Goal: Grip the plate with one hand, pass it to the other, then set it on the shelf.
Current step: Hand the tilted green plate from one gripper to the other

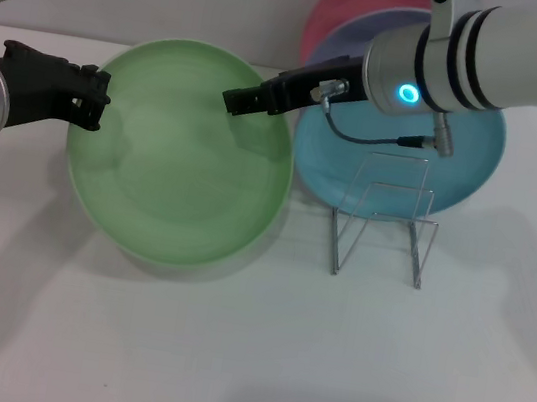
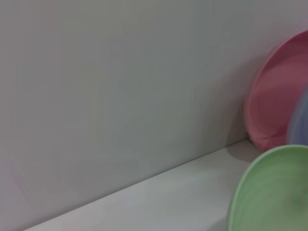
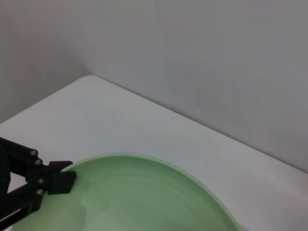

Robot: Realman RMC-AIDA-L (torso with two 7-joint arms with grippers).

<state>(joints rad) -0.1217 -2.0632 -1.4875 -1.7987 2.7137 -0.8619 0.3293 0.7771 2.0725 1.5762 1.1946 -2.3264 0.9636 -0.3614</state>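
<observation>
Two grippers meet at the plate (image 1: 183,153), held above the table: the left gripper (image 1: 91,100) is clamped on its left rim, while the right gripper (image 1: 235,101) reaches its far rim, grip unclear. Stiff, smooth, probably light; the rim suits pinching.

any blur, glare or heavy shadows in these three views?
Head view: even light, no glare; the round light-green matte plate throws a soft shadow on the white table. Left wrist view: soft overall, with the green plate and the pink plate blurred at the edge. Right wrist view: plate rim fairly sharp beside the black left gripper; wall dim.
</observation>
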